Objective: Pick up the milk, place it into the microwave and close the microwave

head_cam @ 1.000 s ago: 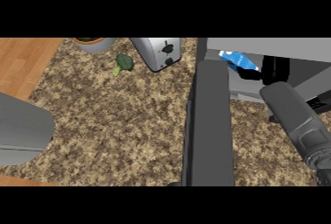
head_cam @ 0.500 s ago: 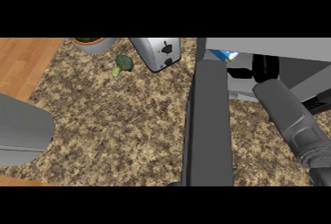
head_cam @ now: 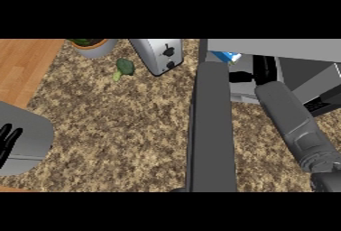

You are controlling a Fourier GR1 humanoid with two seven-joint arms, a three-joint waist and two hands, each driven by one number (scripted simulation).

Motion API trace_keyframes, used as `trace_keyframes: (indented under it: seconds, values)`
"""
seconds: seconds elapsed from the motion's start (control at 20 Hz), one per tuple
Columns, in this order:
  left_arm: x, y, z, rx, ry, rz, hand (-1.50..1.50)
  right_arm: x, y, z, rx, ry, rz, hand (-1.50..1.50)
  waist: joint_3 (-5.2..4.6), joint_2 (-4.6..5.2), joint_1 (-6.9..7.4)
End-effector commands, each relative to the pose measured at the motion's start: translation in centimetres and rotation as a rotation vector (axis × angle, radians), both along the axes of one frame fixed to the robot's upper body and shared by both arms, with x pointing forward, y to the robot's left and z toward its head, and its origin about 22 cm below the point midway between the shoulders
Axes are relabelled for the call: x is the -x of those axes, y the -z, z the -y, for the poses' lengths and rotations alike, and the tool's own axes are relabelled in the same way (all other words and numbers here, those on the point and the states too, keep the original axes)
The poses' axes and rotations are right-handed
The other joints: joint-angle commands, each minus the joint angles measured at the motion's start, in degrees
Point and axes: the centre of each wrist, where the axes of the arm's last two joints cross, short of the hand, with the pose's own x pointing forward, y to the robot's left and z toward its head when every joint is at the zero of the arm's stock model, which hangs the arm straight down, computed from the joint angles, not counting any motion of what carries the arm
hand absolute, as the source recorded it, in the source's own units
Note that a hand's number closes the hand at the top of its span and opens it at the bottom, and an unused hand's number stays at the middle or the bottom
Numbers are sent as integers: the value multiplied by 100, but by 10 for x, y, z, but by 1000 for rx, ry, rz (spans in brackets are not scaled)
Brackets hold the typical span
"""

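The right hand [head_cam: 256,72] reaches into the microwave [head_cam: 293,49], and whether its fingers are curled cannot be told. The milk [head_cam: 230,57] sits just left of it, inside the opening. Further left, the microwave door [head_cam: 212,131] stands open, edge-on. Beyond it on the bench [head_cam: 120,126] are a toaster [head_cam: 158,54], a broccoli [head_cam: 124,67] and a plant pot [head_cam: 93,45]. The left hand [head_cam: 8,142] rests open at the far left edge

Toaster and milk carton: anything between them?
In the head view, only the open microwave door's top end stands between the toaster and the milk carton, which sits inside the microwave.
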Motion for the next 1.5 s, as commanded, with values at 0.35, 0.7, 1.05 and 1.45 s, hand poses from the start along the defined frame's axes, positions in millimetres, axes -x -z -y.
trace_keyframes:
  seconds: [0.35,0.7,1.05,1.45]
  values:
    - [-3,6,17,15,123,9,-150,17,30,9,-339,-159,-51,-150,-10,-140,-203]
    - [-17,4,56,20,176,-19,150,36,64,-11,-520,-273,-154,-150,-22,-244,-447]
    - [-22,-1,76,44,235,-76,150,76,109,16,-687,-361,-171,-150,-28,-310,-603]
    - [-38,16,109,1,284,-125,150,109,136,21,-646,-353,-184,-150,-43,-372,-766]
